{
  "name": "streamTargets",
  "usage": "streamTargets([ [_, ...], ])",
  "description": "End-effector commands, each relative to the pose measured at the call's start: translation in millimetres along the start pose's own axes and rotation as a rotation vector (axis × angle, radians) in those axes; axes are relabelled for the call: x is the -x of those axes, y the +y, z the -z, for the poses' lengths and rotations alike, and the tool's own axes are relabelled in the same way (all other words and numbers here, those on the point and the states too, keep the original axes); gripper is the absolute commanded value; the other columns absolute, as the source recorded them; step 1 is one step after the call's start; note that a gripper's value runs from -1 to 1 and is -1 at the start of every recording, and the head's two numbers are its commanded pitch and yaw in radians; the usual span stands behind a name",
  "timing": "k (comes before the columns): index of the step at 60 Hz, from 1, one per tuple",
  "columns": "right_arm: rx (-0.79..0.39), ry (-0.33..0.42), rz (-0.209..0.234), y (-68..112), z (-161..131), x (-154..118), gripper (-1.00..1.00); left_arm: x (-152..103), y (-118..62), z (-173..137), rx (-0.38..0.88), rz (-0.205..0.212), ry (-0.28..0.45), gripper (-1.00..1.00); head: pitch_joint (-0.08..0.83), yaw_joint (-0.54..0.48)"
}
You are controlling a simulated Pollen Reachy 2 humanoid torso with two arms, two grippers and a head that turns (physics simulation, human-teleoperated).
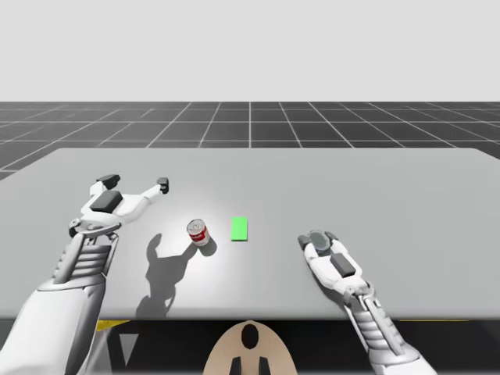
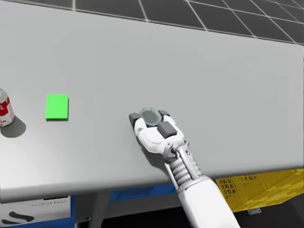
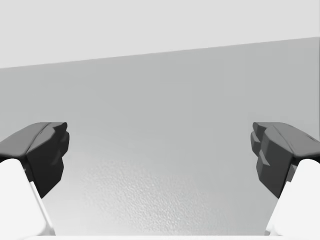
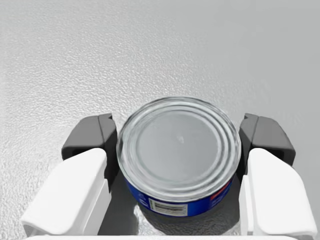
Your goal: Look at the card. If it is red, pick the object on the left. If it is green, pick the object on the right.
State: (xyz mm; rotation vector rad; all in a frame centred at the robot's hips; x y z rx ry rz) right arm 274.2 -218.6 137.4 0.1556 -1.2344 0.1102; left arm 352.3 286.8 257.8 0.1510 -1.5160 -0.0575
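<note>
On the grey tabletop (image 1: 391, 180), a green card (image 1: 240, 228) lies flat near the middle. Just beside it, on its left, a red and white can (image 1: 198, 232) stands upright, apart from both hands. To the right of the card, a short blue can (image 4: 178, 150) with a silver lid sits upright between the fingers of my right hand (image 1: 318, 241). The right wrist view shows the dark pads (image 4: 107, 142) pressed against its wall from both sides, so the hand has closed around it. Whether the blue can rests on the tabletop or is just off it I cannot tell. My left hand (image 1: 136, 182) is over the left part of the tabletop, well apart from the red and white can. Its fingers are spread wide with nothing between them but bare grey surface.
</note>
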Motion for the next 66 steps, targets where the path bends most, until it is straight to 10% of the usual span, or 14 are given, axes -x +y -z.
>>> streamTargets([
  [1,-0.022,0.068,0.048,7.4,1.5,14.1,1.0,0.5,-0.7,-0.1,0.001,0.0,0.003,-1.0,0.692,-0.34],
  [32,-0.048,0.044,0.02,7.5,-8.9,2.6,0.97,1.2,-1.9,0.3,0.002,0.003,0.011,-1.0,0.349,-0.35],
  [66,-0.022,-0.481,-0.102,15.5,-83.0,-188.1,1.0,0.5,-0.2,1.1,0.001,0.004,-0.009,-1.0,0.314,-0.34],
])
